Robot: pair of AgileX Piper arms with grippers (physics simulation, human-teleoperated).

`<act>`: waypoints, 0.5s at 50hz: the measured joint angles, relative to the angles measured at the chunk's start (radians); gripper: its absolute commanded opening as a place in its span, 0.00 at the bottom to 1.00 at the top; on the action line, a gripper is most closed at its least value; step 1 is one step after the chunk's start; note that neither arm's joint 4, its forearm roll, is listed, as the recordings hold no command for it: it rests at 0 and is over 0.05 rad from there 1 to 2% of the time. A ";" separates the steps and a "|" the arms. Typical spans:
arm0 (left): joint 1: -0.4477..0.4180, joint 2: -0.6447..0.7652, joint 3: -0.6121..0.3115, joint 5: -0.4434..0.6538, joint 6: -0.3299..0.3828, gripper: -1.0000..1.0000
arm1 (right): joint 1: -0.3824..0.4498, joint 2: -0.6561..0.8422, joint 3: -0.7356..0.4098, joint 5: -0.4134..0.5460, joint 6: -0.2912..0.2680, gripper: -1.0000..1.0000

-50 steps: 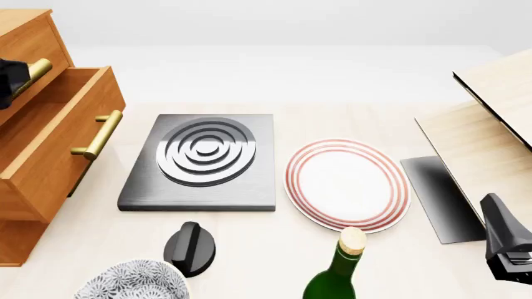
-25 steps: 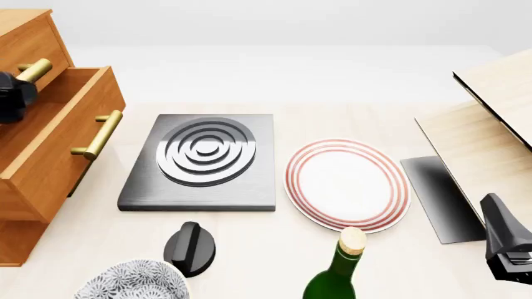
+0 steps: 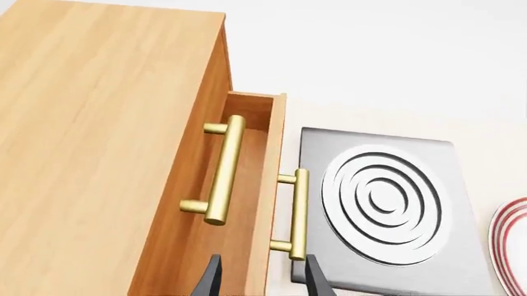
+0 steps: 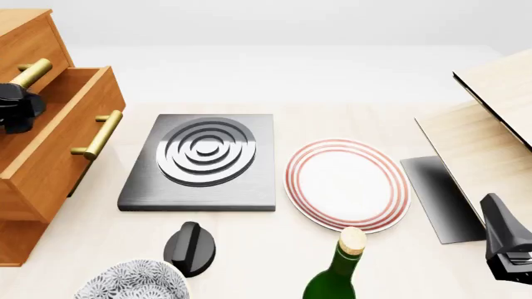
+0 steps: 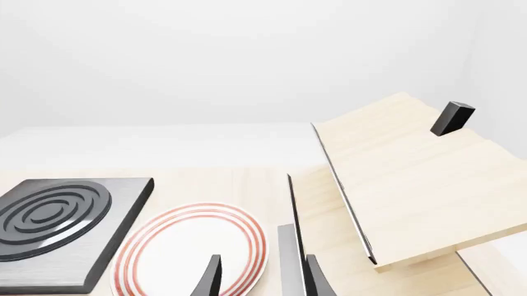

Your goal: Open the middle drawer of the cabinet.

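The cabinet (image 4: pixel 29 40) stands at the table's left edge, and the left wrist view looks down on its top (image 3: pixel 99 123). The middle drawer (image 4: pixel 58 152) is pulled well out, its brass bar handle (image 4: pixel 99 134) facing the hob. Its front edge (image 3: pixel 268 185) and handle (image 3: pixel 298 213) also show in the left wrist view, below the uppermost drawer's handle (image 3: pixel 222 169). My left gripper (image 4: pixel 19 107) hovers over the open drawer, open and holding nothing (image 3: pixel 261 280). At the right edge, my right gripper (image 4: pixel 507 246) stands open with nothing in it (image 5: pixel 261 280).
A grey hob (image 4: pixel 199 162) lies beside the drawer, then a red-rimmed plate (image 4: pixel 347 185). A black knob (image 4: pixel 189 248), a patterned bowl (image 4: pixel 133 283) and a green bottle (image 4: pixel 337 271) stand near the front. Pale wooden boards (image 4: pixel 490 118) rise at the right.
My left gripper has drawn away from the uppermost drawer's handle, moving toward the front over the open middle drawer. The drawer and right arm have not moved.
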 measured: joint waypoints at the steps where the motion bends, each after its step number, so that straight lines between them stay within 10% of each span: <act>1: 0.000 0.001 0.001 0.000 -0.001 1.00 | 0.000 0.000 0.000 0.000 0.000 1.00; 25: 0.016 0.045 0.034 -0.028 -0.023 1.00 | 0.000 0.000 0.000 0.000 0.000 1.00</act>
